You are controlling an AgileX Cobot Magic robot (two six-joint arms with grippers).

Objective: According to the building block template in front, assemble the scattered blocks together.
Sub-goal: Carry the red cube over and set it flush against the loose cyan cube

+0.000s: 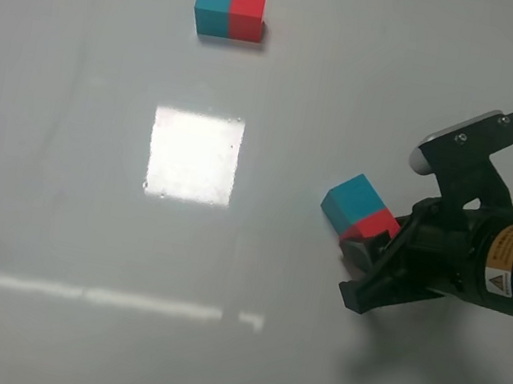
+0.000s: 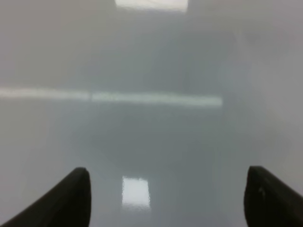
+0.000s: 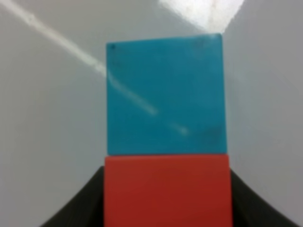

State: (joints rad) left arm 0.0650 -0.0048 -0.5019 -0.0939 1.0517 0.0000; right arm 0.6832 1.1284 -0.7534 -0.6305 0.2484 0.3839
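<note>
Teal cube (image 1: 352, 200) touching red cube (image 1: 372, 224) on bench (image 1: 63, 170), right side, well apart from template (image 1: 229, 13). Right claw (image 1: 373, 243) clamps red cube. Left claw (image 2: 168, 189) spread, empty. Step: joining, apparently complete. Next: release cleanly without nudging.

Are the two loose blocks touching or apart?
Touching. The red cube sits flush against the teal cube, no gap showing; the right gripper's jaws flank the red one.

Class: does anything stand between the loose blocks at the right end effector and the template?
Nothing visible does. The right end effector grips the red block, with the teal block touching it. Only bare table lies toward the template.
</note>
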